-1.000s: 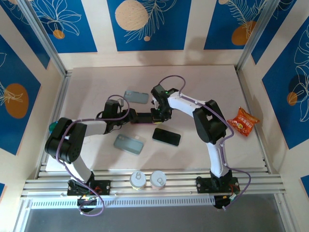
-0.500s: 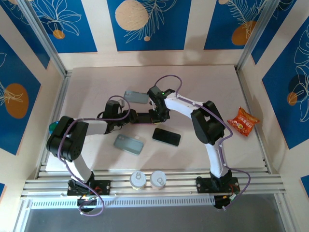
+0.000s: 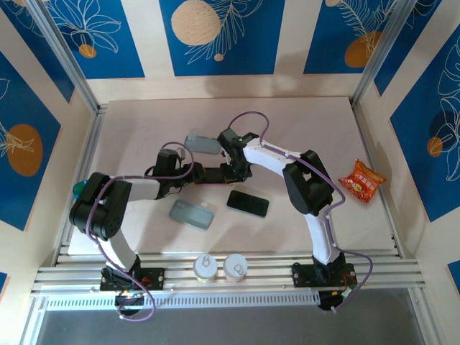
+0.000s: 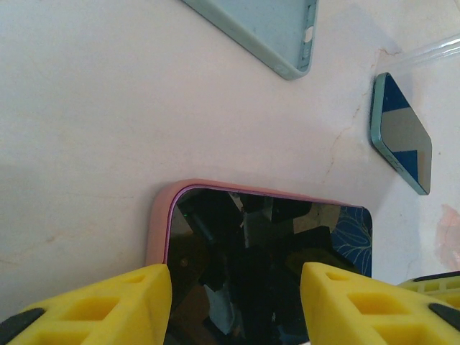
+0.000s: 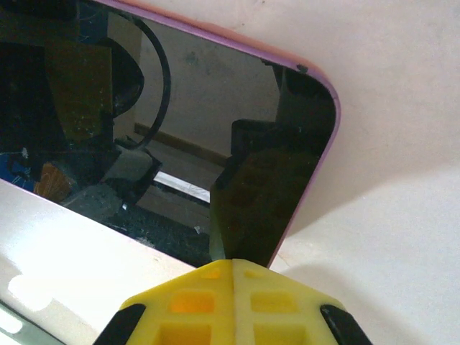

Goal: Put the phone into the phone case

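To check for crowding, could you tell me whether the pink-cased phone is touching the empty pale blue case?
Apart. The left wrist view shows a strip of bare table between the pink-cased phone and the pale blue case.

The top camera looked down from high above and behind the left claw (image 3: 213, 172) and right claw (image 3: 234, 171), taking in the whole bench (image 3: 309, 122). Each wrist camera rode close behind its own claw, aimed downward; both shared the pink-cased phone (image 4: 266, 251) just ahead.
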Controlling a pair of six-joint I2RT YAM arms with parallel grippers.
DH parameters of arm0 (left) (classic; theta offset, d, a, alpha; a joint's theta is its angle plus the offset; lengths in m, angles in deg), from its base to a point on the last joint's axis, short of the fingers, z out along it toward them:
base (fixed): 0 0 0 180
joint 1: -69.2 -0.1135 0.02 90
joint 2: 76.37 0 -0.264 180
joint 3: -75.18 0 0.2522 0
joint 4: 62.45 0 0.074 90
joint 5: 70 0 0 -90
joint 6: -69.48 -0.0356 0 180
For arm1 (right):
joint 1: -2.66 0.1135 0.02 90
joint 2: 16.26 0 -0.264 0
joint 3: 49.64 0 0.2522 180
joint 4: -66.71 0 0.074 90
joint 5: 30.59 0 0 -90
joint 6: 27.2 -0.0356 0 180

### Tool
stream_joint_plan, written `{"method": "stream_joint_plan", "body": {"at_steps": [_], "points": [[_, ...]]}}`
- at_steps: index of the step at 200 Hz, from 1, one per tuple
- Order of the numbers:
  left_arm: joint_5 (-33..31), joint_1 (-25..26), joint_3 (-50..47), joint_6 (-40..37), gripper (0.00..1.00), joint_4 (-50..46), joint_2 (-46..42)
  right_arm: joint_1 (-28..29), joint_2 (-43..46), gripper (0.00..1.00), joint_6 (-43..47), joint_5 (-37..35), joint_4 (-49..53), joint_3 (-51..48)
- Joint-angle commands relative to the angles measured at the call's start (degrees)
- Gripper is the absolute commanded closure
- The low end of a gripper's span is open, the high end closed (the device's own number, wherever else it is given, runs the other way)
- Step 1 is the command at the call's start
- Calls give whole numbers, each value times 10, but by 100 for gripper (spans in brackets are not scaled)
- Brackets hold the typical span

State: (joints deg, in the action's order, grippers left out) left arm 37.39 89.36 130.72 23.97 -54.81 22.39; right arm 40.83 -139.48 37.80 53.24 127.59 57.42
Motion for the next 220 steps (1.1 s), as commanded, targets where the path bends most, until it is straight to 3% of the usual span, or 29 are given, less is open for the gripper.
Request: {"method": "stream_joint_plan", "body": {"at_steps": [1, 220], "points": [[5, 4, 3, -5, 49, -9, 6, 46, -133, 100, -6, 64, -21, -55], [-4, 4, 7, 0, 49, -24, 17, 45, -202, 100, -8, 110, -52, -67]]}}
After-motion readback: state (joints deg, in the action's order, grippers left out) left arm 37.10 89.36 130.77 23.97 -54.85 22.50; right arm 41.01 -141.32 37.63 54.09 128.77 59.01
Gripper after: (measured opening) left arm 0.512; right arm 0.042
